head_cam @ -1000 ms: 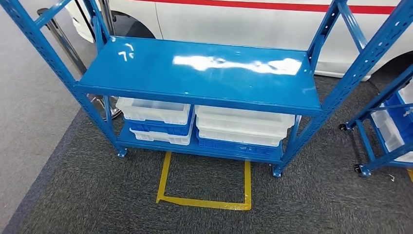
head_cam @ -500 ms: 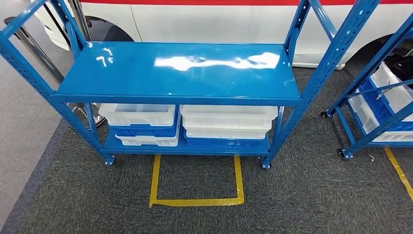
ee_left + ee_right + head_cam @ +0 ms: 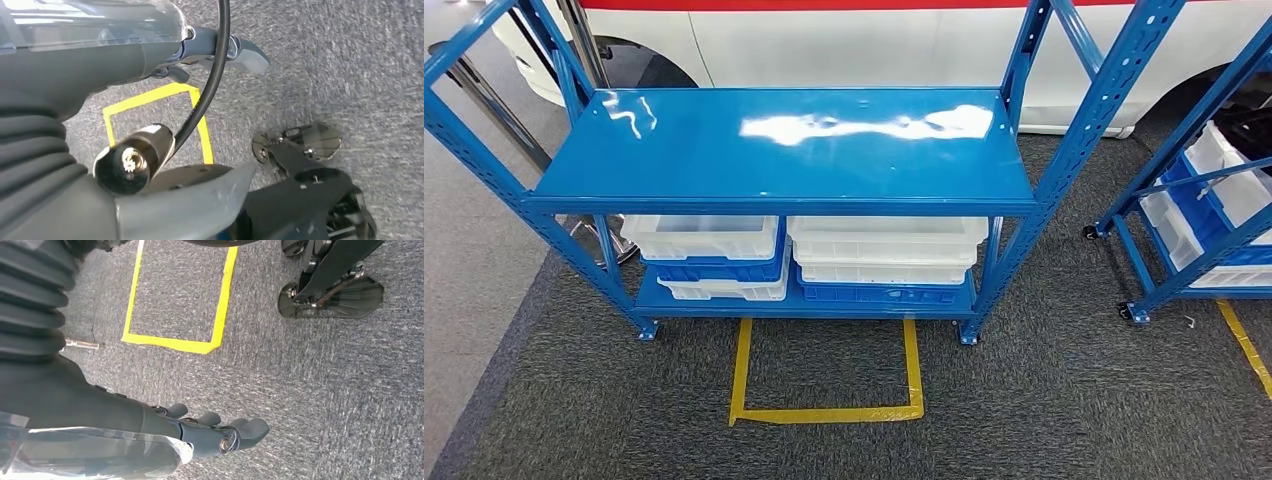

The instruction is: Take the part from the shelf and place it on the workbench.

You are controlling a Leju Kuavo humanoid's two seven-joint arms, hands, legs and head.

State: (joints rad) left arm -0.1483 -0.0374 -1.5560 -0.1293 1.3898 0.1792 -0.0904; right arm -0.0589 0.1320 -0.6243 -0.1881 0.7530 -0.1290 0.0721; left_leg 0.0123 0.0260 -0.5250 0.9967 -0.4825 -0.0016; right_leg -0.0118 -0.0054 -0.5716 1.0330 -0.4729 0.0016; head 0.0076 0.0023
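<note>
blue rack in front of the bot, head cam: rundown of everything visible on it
The blue rack looks like glossy painted metal, with perforated uprights and diagonal braces at the ends. Its broad upper shelf is bare and shows bright glare. The lower shelf carries stacked white and blue bins, side by side in two stacks. It stands on small feet or casters on grey carpet, directly behind a yellow tape outline. A white vehicle with a red stripe is behind it; a second rack stands apart to the right.
</note>
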